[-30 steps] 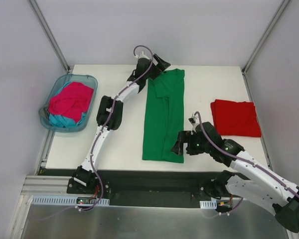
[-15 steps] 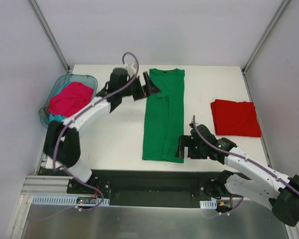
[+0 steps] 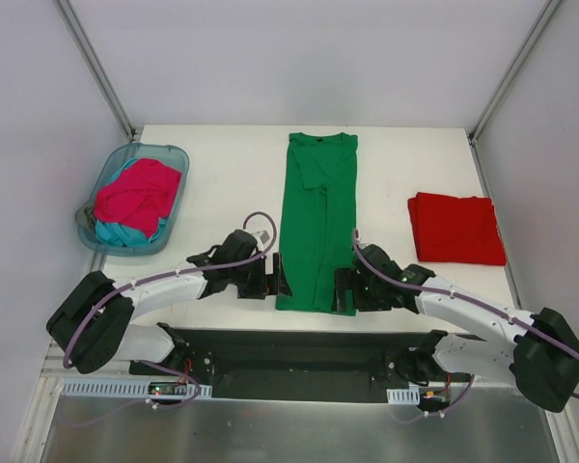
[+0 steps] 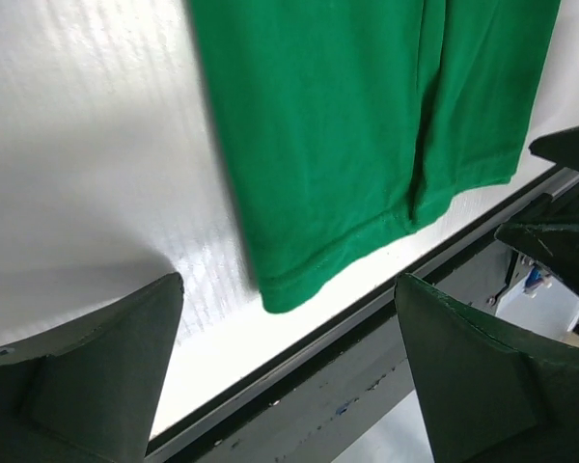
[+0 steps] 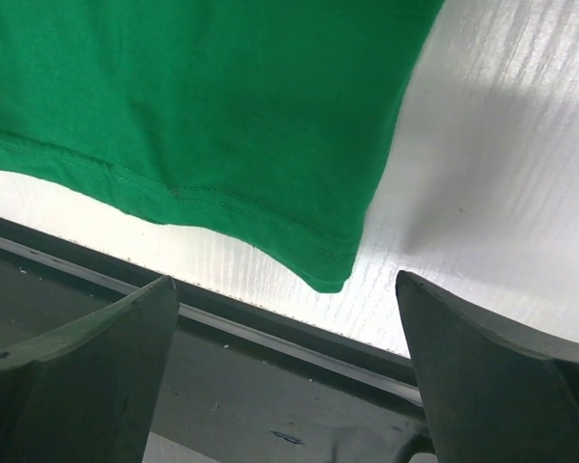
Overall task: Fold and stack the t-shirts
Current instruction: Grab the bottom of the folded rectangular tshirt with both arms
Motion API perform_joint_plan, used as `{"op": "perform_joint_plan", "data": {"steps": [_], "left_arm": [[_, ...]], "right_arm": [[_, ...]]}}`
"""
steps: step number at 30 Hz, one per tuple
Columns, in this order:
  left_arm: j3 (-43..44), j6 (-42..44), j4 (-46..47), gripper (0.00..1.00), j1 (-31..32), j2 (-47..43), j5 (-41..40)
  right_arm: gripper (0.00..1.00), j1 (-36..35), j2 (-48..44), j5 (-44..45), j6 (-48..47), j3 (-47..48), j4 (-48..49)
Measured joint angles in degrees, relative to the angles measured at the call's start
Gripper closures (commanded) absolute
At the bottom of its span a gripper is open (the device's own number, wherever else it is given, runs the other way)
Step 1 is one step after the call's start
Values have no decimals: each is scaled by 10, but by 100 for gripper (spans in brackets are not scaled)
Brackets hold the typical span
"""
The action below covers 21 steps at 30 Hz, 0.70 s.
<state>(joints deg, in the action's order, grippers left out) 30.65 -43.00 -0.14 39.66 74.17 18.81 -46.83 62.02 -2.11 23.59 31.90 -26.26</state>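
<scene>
Fingers (image 4: 96, 371): spread wide on both the left gripper (image 3: 278, 277) and the right gripper (image 3: 343, 290), holding nothing.
Green t-shirt (image 3: 317, 227): lay mid-table as a long folded strip, with its hem at the near edge and one gripper at each hem corner.
Layer risk: the hem looked doubled, so a shallow pinch might have caught only the top layer and opened the fold.
Edge risk: fingertips could have struck the table (image 3: 222, 174) lip.
Skew risk: uneven lifts would have twisted the strip.

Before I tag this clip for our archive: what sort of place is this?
Likely a robotics lab cell: plain white table, grey wall panels, white-and-black robot arms left and right, long green cloth t-shirt laid out.
</scene>
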Motion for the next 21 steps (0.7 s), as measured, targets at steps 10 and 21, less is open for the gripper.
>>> {"op": "perform_joint_plan", "data": {"steps": [10,21], "left_arm": [[40,-15,-9,41,80,53,-74],[48,-37,-34,58,96,67,-106]], "right_arm": [[19,-5,38,19,5,-1,13],[37,-5,65,37,14,4,20]]}}
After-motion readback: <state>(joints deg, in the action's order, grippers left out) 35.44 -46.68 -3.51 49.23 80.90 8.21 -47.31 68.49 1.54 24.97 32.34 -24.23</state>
